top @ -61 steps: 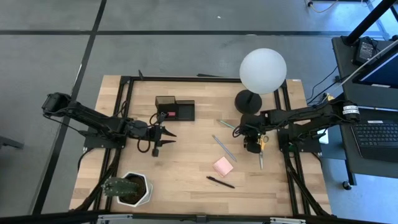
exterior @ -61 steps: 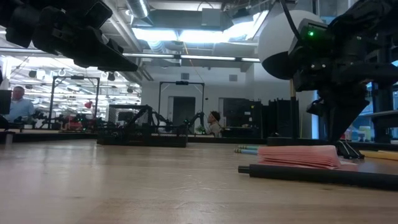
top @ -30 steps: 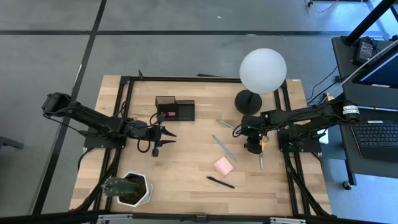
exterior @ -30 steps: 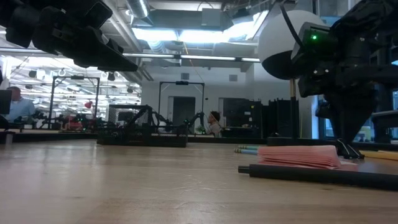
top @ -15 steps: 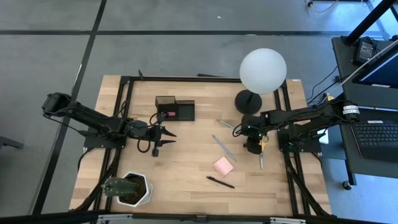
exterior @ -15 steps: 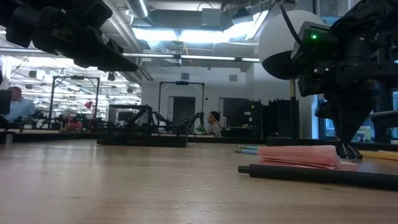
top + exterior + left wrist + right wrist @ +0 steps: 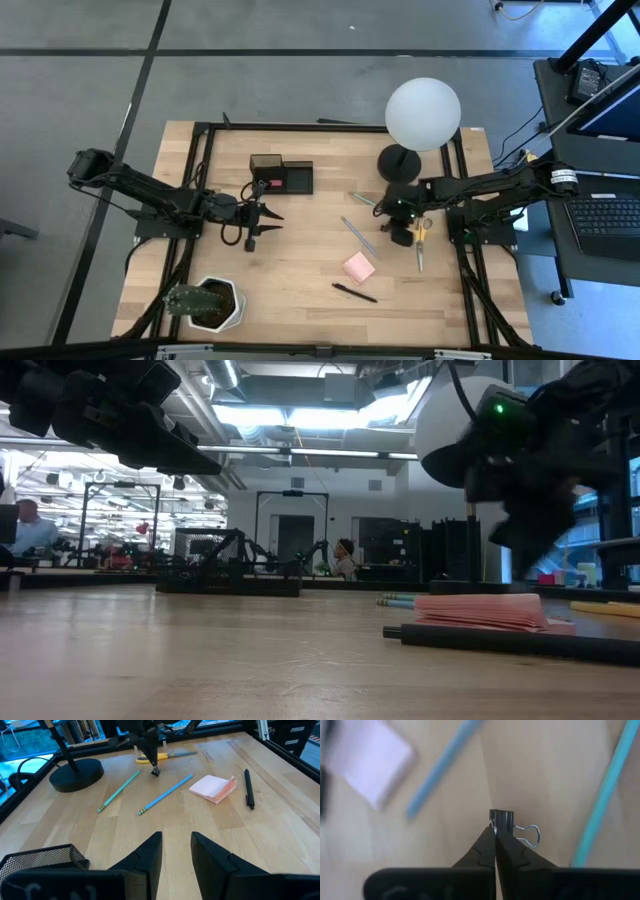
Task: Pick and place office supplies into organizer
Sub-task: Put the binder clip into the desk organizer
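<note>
My right gripper (image 7: 398, 236) hangs over the table's right part, between the grey-green pencils (image 7: 360, 237) and the yellow-handled scissors (image 7: 420, 240). It is shut on a tiny black binder clip (image 7: 503, 819). The pink sticky-note pad (image 7: 359, 267) and a black pen (image 7: 354, 292) lie flat nearer the near edge. The black organizer (image 7: 281, 176) stands at the far left of the table. My left gripper (image 7: 266, 222) waits open, in the air just near of the organizer. The left wrist view shows both pencils (image 7: 166, 794), the pad (image 7: 214, 788), the pen (image 7: 248, 788) and my right gripper (image 7: 155, 771). My right gripper pinches the binder clip at the edge of its black body (image 7: 498, 818), only at the fingers' free ends. The fingers (image 7: 487, 842) come from above, pointing down. The clip is lifted clear of the table, and one wire handle (image 7: 529, 835) sticks out sideways.
A lamp with a white globe (image 7: 423, 113) and a round black base (image 7: 400, 160) stands just far of my right gripper. A white hexagonal plant pot (image 7: 210, 303) sits at the near left corner. Black frame rails (image 7: 470, 280) run along the table's sides. People show in the room behind.
My right gripper, which stood with its tips down at the table beside the scissors, has risen and moved a little toward the table's left, carrying the binder clip up with it. The scissors now lie less covered. The left arm has kept still.
</note>
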Motion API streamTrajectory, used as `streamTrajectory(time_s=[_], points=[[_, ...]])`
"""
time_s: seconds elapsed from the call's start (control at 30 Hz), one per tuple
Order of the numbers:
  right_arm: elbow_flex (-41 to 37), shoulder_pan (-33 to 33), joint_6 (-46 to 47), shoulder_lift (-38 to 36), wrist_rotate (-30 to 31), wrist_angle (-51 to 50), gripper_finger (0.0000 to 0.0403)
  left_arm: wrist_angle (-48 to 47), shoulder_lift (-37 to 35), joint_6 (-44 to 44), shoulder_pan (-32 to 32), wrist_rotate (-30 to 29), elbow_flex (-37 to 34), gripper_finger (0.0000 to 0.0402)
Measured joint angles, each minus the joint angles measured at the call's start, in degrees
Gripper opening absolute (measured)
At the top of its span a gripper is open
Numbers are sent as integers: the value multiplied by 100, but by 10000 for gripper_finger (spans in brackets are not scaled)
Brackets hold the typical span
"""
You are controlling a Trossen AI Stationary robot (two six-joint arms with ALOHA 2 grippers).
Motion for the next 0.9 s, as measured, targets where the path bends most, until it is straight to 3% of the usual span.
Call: streamTrajectory(time_s=[0.2,0.37,0.57,0.73,0.9], points=[[7,0,-54,0,212,1916,1,-2,0,0,2,0,0,97],[10,-1,-728,1,815,3398,1,-2,0,2,2,0,0,97],[98,-9,-1469,419,1014,5251,0,2,0,46,2,-78,0,97],[1022,-37,-1825,1409,1161,5304,0,127,0,367,2,-175,2,97],[2453,-57,-2251,2719,1118,4433,0,384,0,520,0,-175,2,97]])
